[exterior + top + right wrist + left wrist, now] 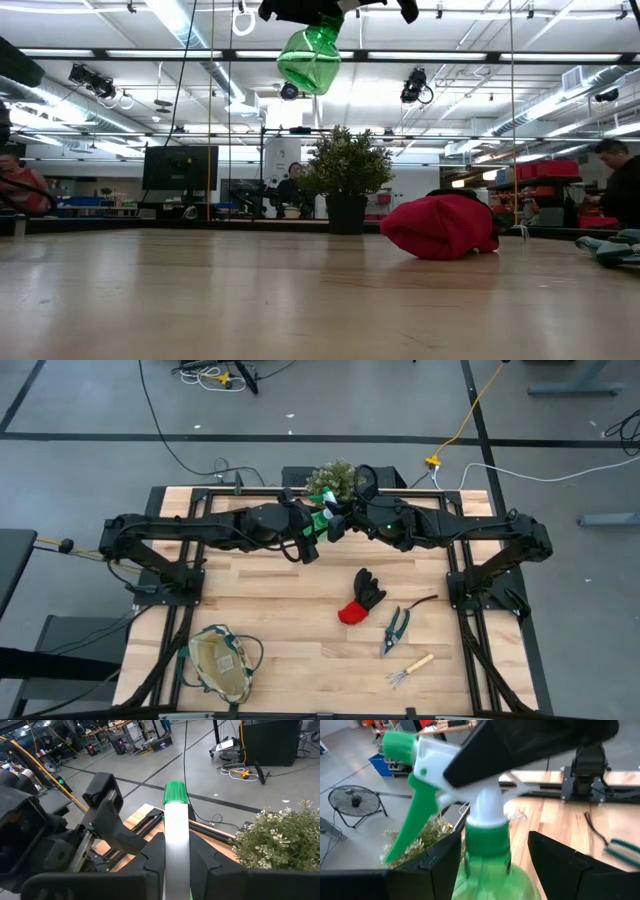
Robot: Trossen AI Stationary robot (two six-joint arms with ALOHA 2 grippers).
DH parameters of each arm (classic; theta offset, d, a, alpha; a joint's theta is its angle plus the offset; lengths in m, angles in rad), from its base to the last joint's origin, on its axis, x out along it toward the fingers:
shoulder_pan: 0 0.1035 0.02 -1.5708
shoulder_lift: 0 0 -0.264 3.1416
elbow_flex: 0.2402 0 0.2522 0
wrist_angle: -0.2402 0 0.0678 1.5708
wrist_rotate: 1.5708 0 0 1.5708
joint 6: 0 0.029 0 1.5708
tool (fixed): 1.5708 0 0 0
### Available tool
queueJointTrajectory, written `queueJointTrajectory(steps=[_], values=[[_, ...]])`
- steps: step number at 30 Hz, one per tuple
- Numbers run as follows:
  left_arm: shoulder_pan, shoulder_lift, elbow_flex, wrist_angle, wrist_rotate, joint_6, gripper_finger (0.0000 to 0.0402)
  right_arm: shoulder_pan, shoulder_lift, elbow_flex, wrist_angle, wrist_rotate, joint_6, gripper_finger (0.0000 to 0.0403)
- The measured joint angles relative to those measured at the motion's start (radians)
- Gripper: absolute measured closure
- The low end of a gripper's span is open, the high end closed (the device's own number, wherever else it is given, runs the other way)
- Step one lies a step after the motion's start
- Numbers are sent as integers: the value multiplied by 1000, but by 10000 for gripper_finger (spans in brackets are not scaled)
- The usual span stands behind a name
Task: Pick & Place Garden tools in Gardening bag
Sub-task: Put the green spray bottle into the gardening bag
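Two arms are meeting at the surface's (290,615) 12 o'clock edge. Gardening bag (222,662) is sitting at 7 o'clock. Right claw (334,525) is gripping the raised green spray bottle (310,58) by its head; left claw (312,542) is flanking its neck, fingers parted.

One spray bottle (320,520), one glove (362,598), one pair of shears (395,630). One rake (410,671) shows, one bag (220,662), one plant (335,478).
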Motion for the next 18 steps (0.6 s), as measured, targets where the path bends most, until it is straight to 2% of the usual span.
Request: queueJointTrajectory(steps=[18], values=[[0, 15, -1, 62, -33, 77, 165, 0, 0, 0, 23, 8, -22, 350]])
